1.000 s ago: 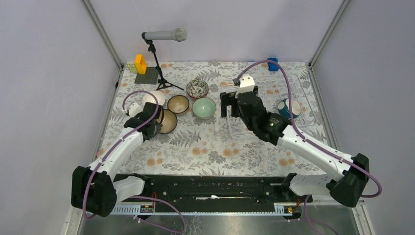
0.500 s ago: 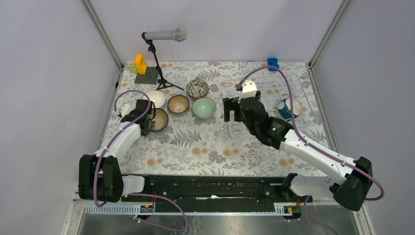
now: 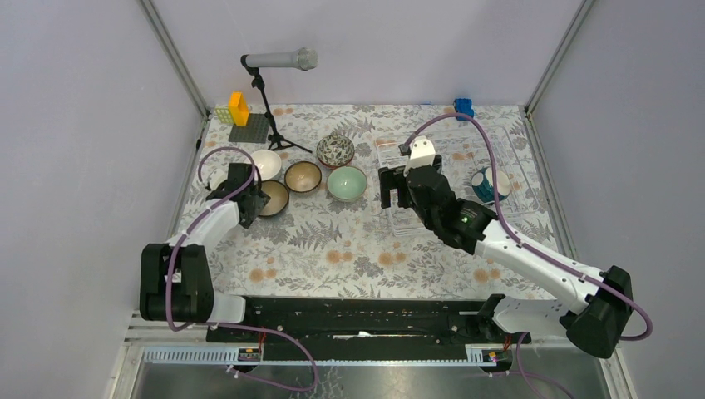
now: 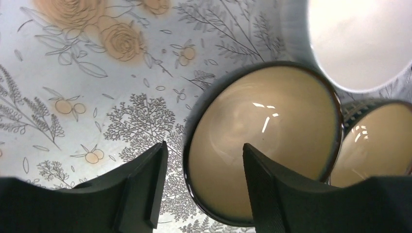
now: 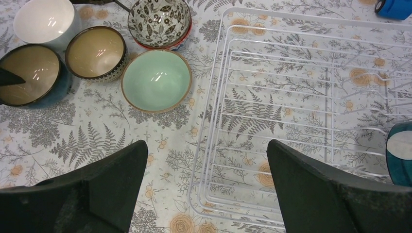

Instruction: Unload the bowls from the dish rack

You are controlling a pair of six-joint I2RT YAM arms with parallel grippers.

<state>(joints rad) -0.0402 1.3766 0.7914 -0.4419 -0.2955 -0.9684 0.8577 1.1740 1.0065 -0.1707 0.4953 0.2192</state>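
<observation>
Five bowls sit on the patterned cloth left of the dish rack (image 3: 453, 162): white (image 3: 266, 164), dark brown (image 3: 274, 198), a second brown one (image 3: 303, 176), mint green (image 3: 347, 183) and floral-patterned (image 3: 335, 150). My left gripper (image 3: 252, 199) is open, its jaws either side of the near rim of the dark brown bowl (image 4: 262, 141), one finger outside and one over the inside, with a gap showing. A teal bowl (image 3: 490, 184) stands on edge in the rack. My right gripper (image 5: 206, 160) hangs open above the near left corner of the rack (image 5: 291, 97), holding nothing.
A microphone on a black stand (image 3: 278, 60) rises behind the bowls. A yellow block on a grey baseplate (image 3: 239, 110) sits at the far left corner and a blue object (image 3: 463, 106) at the back edge. Grey walls close in both sides.
My left gripper carried the dark brown bowl a little down and left beside the others, then opened and let it go. The right arm shifted slightly right, then stayed still.
</observation>
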